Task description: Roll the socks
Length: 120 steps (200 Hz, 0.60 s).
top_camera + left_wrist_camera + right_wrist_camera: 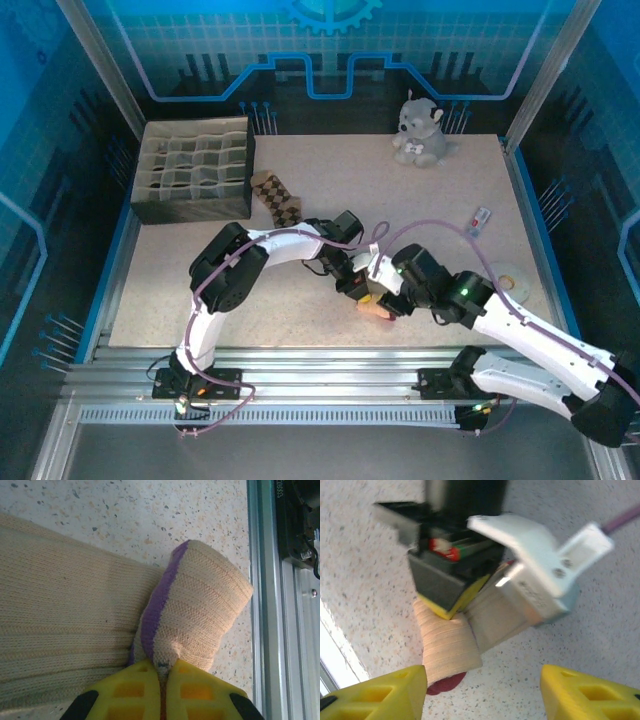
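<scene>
The beige sock (200, 605) lies folded on the table near its front edge, with a purple stripe across the fold. My left gripper (166, 667) is shut on a pinch of that fold. From the right wrist view the same beige sock (447, 645) shows as a short roll with its red toe (445, 684) poking out underneath, and the left gripper (445, 592) sits on top of it. My right gripper (482, 690) hangs open above the roll, holding nothing. The argyle sock (275, 197) lies flat beside the box.
A dark box with a cardboard grid of compartments (195, 170) stands at the back left. A grey plush toy (420, 130) sits at the back right. A small white tag (482, 216) and a pale disc (510, 280) lie to the right. The aluminium rail (265, 605) runs close to the sock.
</scene>
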Available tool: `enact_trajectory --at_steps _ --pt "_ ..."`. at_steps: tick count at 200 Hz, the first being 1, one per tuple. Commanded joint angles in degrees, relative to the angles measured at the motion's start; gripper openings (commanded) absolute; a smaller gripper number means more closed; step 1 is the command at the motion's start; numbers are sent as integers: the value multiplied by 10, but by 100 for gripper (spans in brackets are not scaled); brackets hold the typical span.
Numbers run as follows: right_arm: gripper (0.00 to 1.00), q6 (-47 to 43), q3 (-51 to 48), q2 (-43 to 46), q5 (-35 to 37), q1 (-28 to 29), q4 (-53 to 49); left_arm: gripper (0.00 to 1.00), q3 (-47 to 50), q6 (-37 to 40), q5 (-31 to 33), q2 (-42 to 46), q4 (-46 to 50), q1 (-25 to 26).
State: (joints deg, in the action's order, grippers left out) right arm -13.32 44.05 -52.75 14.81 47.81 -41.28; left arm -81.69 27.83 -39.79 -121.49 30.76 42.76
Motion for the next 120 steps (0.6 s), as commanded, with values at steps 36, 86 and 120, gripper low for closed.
enact_trajectory --at_steps 36,86,120 --pt "70 -65 -20 -65 89 95 4 0 -19 -24 -3 -63 91 -19" --pt "73 -82 -15 -176 99 98 28 0 -29 -7 -23 -74 117 -29" --pt "73 -101 -20 -225 117 93 59 0 -38 13 -30 -80 141 -33"
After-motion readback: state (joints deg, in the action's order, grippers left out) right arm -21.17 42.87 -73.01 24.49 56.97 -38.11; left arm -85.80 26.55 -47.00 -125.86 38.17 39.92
